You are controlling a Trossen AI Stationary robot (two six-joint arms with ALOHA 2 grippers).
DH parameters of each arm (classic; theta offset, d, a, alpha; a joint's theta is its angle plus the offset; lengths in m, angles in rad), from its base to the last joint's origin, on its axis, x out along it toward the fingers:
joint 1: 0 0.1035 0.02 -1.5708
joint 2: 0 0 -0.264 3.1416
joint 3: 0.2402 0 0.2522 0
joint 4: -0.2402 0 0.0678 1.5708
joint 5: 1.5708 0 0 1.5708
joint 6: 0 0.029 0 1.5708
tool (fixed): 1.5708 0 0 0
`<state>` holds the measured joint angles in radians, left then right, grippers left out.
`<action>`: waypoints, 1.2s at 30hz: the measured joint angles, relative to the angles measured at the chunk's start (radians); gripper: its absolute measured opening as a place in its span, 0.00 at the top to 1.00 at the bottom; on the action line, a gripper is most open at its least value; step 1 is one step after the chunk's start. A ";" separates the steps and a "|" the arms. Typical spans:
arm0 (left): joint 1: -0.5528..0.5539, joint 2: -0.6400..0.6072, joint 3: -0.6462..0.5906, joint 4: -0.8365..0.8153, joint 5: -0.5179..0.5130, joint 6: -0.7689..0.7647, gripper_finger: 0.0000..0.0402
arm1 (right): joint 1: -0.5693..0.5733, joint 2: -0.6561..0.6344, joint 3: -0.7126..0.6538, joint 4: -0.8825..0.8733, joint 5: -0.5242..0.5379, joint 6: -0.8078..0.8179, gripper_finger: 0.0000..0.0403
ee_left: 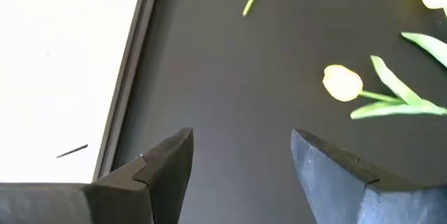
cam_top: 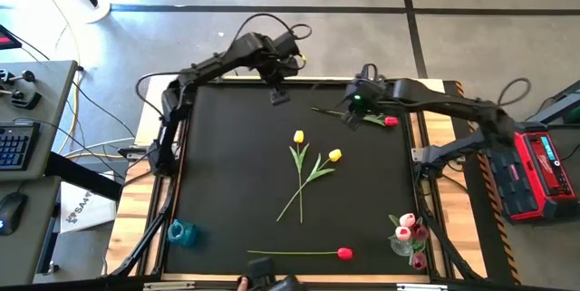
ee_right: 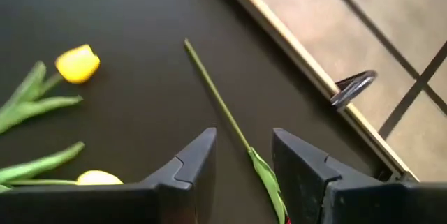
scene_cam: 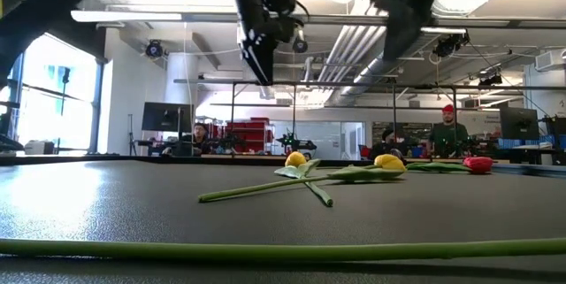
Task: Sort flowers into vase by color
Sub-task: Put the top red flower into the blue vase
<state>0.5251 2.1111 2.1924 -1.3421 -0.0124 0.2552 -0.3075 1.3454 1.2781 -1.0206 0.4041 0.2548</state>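
Two yellow tulips (cam_top: 299, 137) (cam_top: 334, 155) lie mid-table with their stems crossed. One red tulip (cam_top: 391, 121) lies near the far right; its stem (ee_right: 216, 98) runs toward the table's left. A second red tulip (cam_top: 344, 253) lies along the near edge. My right gripper (cam_top: 350, 112) (ee_right: 243, 135) is open and hovers above the far red tulip's stem, one finger on each side, touching nothing. My left gripper (cam_top: 279, 97) (ee_left: 241, 137) is open and raised over the bare mat near the far edge, with a yellow tulip (ee_left: 342, 83) ahead of it.
A clear vase (cam_top: 408, 234) holding pink tulips stands at the near right corner. A small blue vase (cam_top: 181, 232) stands at the near left corner. The black mat (cam_top: 227, 173) has a raised rim with a wooden border around it. People sit in the room beyond the table (scene_cam: 449, 129).
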 joint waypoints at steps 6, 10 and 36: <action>0.006 -0.194 -0.287 0.177 -0.001 -0.008 0.43 | -0.046 0.140 0.000 -0.001 -0.038 -0.122 0.69; 0.006 -0.330 -0.530 0.330 0.000 -0.009 0.43 | -0.085 0.212 0.000 -0.008 -0.106 -0.186 0.69; -0.149 -0.593 -1.115 0.709 -0.003 -0.104 0.43 | -0.219 0.529 0.000 -0.040 -0.071 -0.186 0.69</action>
<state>0.3763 1.5177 1.0775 -0.6333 -0.0150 0.1509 -0.5266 1.8745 1.2778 -1.0603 0.3332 0.0692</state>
